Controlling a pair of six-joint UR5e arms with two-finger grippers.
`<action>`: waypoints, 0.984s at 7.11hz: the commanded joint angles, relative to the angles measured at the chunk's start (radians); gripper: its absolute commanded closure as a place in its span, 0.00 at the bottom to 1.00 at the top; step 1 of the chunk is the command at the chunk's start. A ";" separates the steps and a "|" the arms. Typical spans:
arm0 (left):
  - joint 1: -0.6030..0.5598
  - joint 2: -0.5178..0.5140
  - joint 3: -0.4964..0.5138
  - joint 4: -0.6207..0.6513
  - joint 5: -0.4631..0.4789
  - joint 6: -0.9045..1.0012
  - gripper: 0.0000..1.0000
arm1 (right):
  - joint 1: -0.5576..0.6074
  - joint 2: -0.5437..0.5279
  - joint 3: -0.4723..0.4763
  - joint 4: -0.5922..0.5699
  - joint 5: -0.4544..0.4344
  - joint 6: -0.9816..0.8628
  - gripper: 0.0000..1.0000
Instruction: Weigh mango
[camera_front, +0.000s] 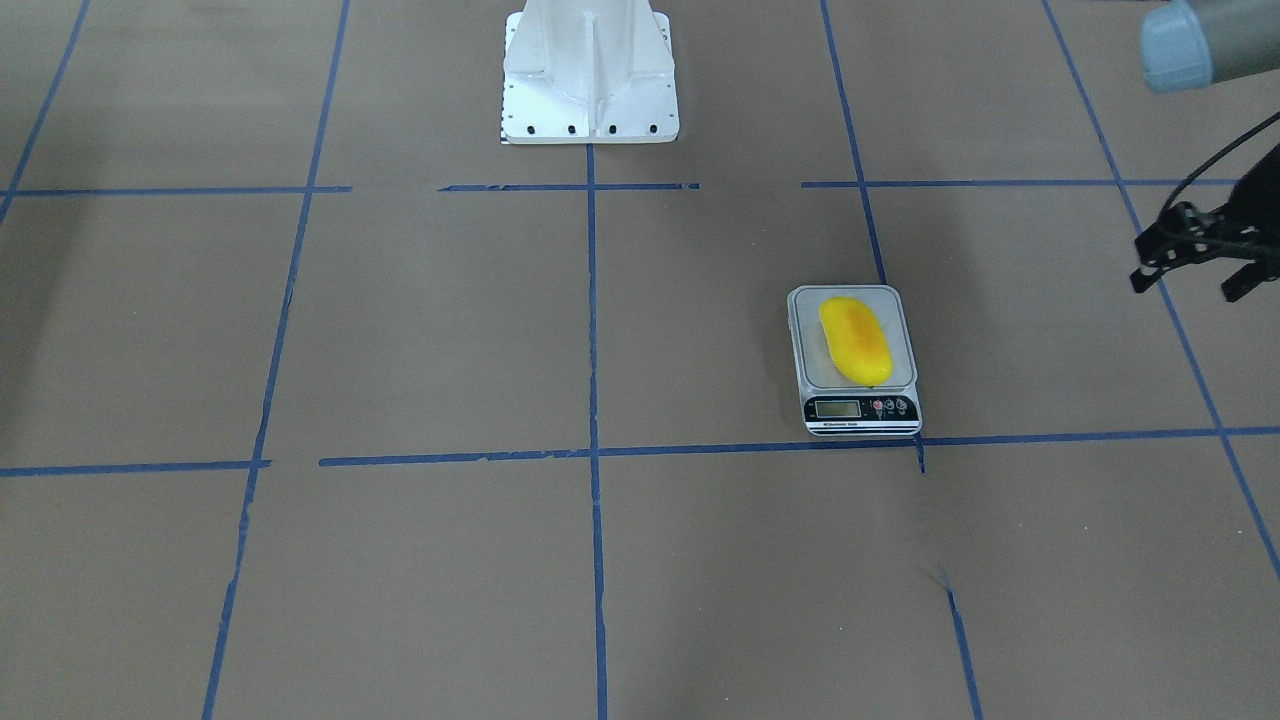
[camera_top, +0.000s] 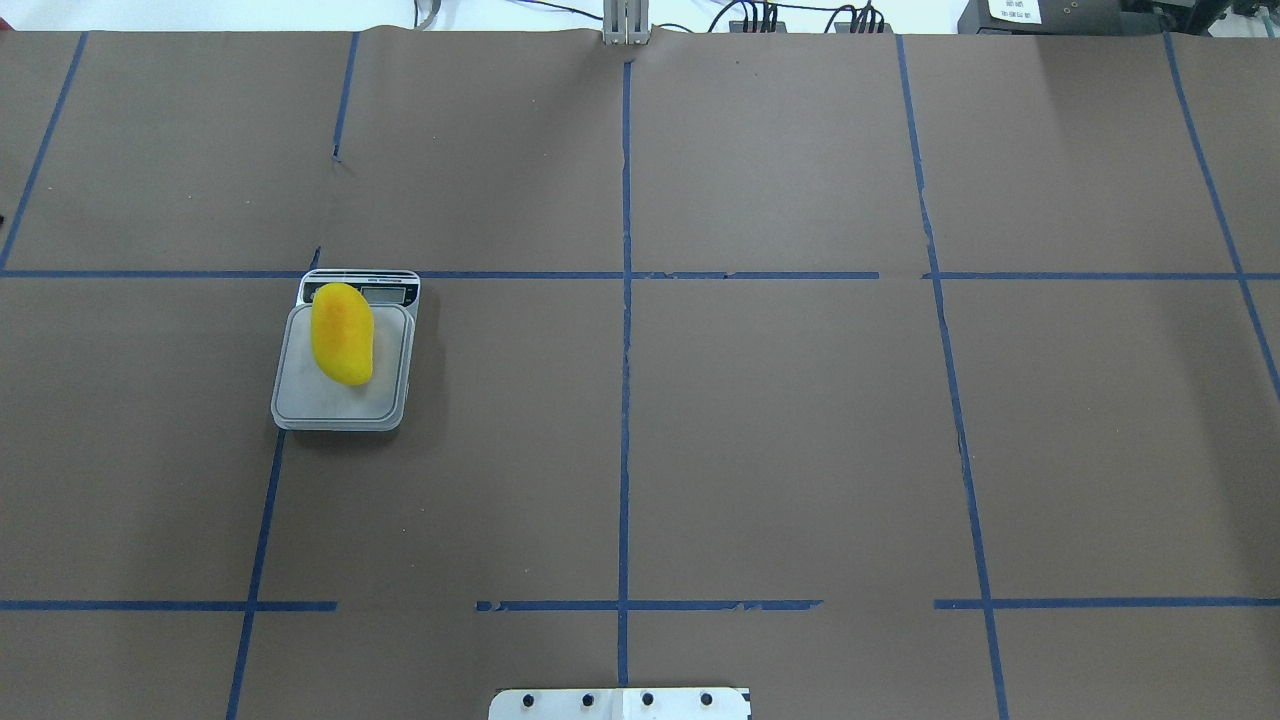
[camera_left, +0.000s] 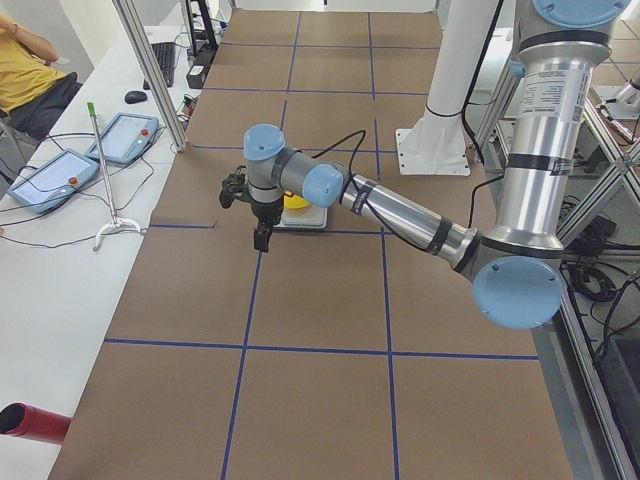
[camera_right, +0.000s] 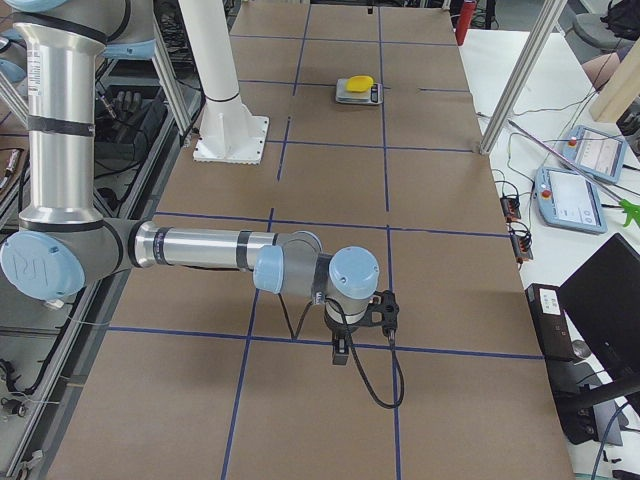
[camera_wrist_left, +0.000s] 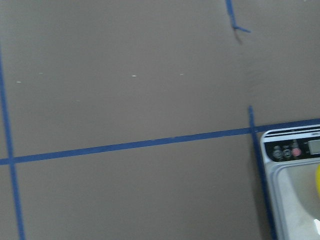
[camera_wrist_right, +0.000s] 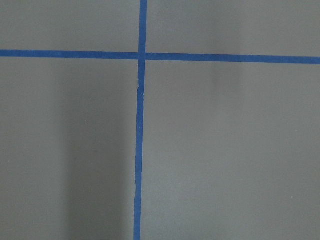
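The small, oblong, bright-yellow mango (camera_front: 856, 340) with an orange blush lay lengthwise on the grey platform of the small digital kitchen scale (camera_front: 808, 352), inside its rim and touched by nothing. Placing looked done. What was left, I judged, was letting the reading settle; the display's figures were too small to read.

The left hand (camera_front: 1190, 272) hung off to the side of the scale, fingers spread wide and holding nothing. The right hand (camera_right: 362, 325) hovered far off over the brown paper-covered counter (camera_front: 420, 330); it was wide open.

The scale sat well in from the counter's edges. Brown surface crossed by blue tape lines (camera_front: 592, 320) stretched around it, which probably gave either arm room to move.
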 joint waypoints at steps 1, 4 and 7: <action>-0.196 0.089 0.059 0.049 0.002 0.272 0.00 | 0.000 -0.001 0.000 0.000 0.000 0.000 0.00; -0.257 0.073 0.144 0.119 0.001 0.417 0.00 | 0.000 -0.001 0.000 0.000 0.000 0.000 0.00; -0.257 0.079 0.150 0.124 -0.001 0.336 0.00 | 0.000 0.000 0.000 0.000 0.000 0.000 0.00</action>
